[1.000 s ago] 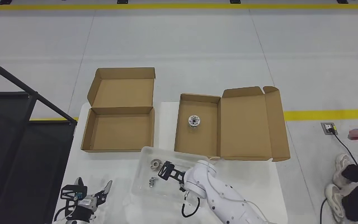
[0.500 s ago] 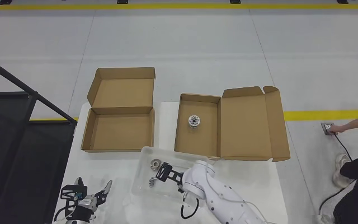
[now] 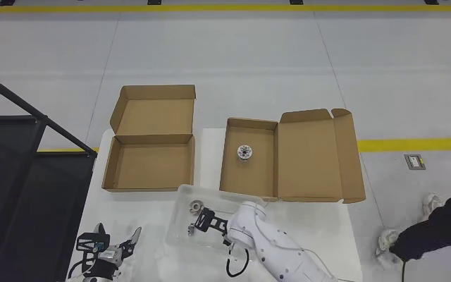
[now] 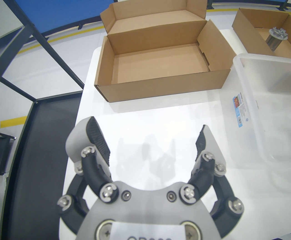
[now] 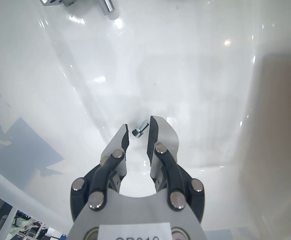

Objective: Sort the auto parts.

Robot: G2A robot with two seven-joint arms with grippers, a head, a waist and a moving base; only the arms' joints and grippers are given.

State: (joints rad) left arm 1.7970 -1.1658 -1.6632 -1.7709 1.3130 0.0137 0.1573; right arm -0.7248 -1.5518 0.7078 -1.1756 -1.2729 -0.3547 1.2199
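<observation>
A small silver bolt [image 5: 140, 129] lies on the floor of the clear plastic bin [image 3: 182, 192]. My right gripper [image 5: 138, 125] is down inside the bin, open, one finger on each side of the bolt with a narrow gap to both. The top view shows this gripper [image 3: 200, 221] to the right of a round grey part [image 3: 195, 206] and a small metal bracket [image 3: 192, 228]. My left gripper [image 4: 147, 130] hangs open and empty over bare table, left of the bin [image 4: 261, 95]. A round geared part [image 3: 244, 151] sits in the right cardboard box [image 3: 232, 180].
The left cardboard box [image 3: 149, 166] stands open with nothing inside, behind my left gripper [image 3: 116, 247]. A chrome pin [image 5: 108, 8] and a bracket [image 5: 54, 2] lie farther off in the bin. A black frame [image 3: 42, 176] borders the table's left side.
My right gripper has moved a little leftward and deeper into the bin. The left arm has stayed put.
</observation>
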